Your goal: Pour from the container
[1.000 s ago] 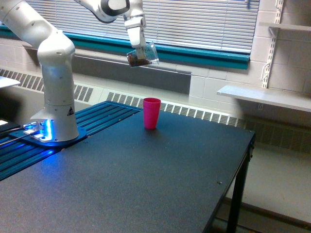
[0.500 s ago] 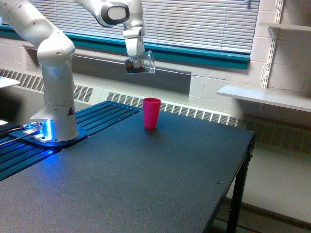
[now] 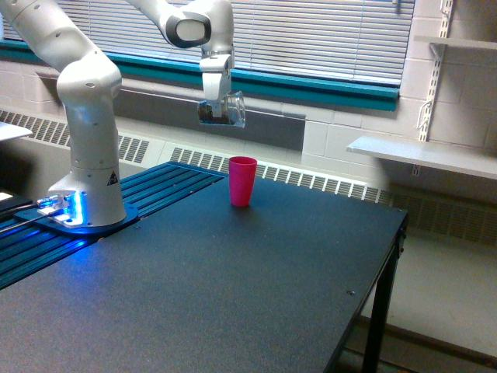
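Observation:
A small clear container (image 3: pixel 222 111) with dark brown contents hangs in the air, tipped onto its side with its mouth toward the exterior view's right. My gripper (image 3: pixel 215 101) is shut on it from the side. An opaque pink cup (image 3: pixel 241 180) stands upright on the dark table, below the container and slightly to the exterior view's right of it. The gap between container and cup is about one cup height. I see nothing falling between them.
The white arm's base (image 3: pixel 84 210) stands on a blue ribbed plate (image 3: pixel 163 183) at the exterior view's left. The dark table (image 3: pixel 233 295) ends at the right edge. A wall shelf (image 3: pixel 423 155) and window blinds lie behind.
The gripper has carried the container downward and a little to the exterior view's left, closer to the pink cup. The container's tilt has stayed roughly sideways. The pink cup has not moved.

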